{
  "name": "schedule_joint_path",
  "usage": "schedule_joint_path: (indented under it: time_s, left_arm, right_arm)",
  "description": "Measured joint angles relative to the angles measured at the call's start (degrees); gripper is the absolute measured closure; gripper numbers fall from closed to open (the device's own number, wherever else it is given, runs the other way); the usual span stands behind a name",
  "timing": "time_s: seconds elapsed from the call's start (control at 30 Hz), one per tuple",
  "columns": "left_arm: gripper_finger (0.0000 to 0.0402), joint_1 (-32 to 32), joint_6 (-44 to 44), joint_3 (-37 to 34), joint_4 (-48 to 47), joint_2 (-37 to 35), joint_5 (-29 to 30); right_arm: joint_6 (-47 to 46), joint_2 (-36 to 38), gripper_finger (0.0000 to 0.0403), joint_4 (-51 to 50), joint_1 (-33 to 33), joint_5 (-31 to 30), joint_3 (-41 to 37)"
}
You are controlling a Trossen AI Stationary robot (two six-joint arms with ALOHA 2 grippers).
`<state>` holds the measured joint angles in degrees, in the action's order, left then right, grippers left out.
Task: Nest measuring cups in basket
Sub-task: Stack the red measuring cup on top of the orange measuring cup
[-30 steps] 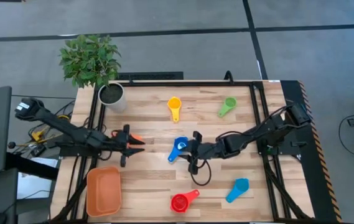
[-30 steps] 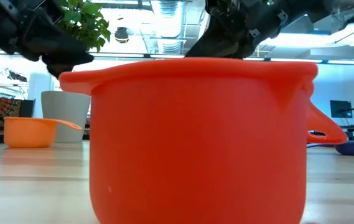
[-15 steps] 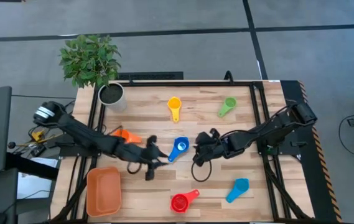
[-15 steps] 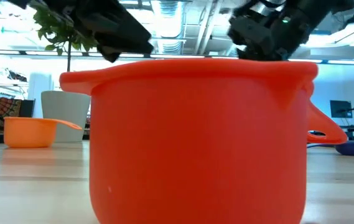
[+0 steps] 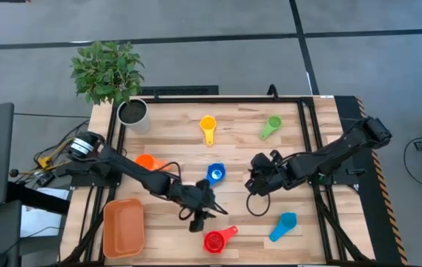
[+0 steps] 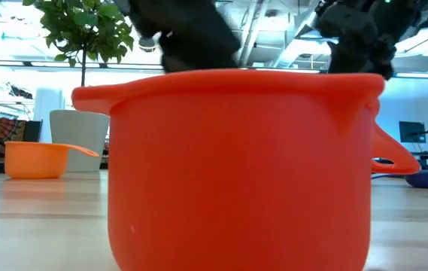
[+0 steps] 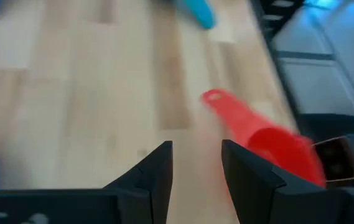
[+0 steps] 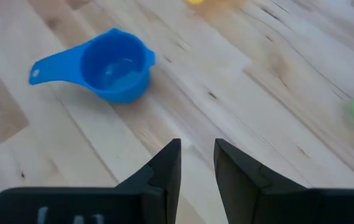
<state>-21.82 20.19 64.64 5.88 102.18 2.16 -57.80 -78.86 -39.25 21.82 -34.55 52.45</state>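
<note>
Several measuring cups lie apart on the wooden table: red point(image 5: 215, 240) near the front edge, blue point(image 5: 215, 173) mid-table, orange point(image 5: 145, 161), yellow point(image 5: 208, 126), green point(image 5: 271, 125) and light blue point(image 5: 283, 225). The orange basket point(image 5: 124, 226) rests at the front left with nothing in it. My left gripper point(image 5: 202, 216) hovers open just left of and beyond the red cup point(image 7: 270, 146), nothing between its fingers. Right of the blue cup point(image 8: 111, 61), my right gripper point(image 5: 258, 180) hangs open and holds nothing.
A white pot point(image 5: 133, 113) with a green plant stands at the far left corner. In the low view the red cup point(image 6: 236, 165) fills the foreground. Black rails point(image 5: 311, 141) run along the table's sides.
My left gripper has swung from beside the orange cup toward the table's right and near edge, ending close to the red cup. My right gripper has drawn back toward the table's right, away from the blue cup, and has turned its wrist.
</note>
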Motion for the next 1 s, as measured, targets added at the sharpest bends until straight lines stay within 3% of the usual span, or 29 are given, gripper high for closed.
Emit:
schedule_joint_path:
  time_s: [0.2,0.43,1.0]
  left_arm:
    - [0.0276,-0.3,-0.3,4.83,-6.22,4.57,-7.83]
    - [0.0276,-0.9,0.79,8.16,-9.05,10.93,-12.51]
    - [0.0276,-1.84,-0.95,9.75,-11.04,13.16,-11.66]
  right_arm:
    - [-4.77,3.1,0.0284,-3.0,0.31,0.01,-0.01]
    - [-8.34,4.09,0.0284,-2.54,2.19,1.86,0.0]
    - [-12.78,4.23,0.0284,-3.31,5.22,3.14,0.0]
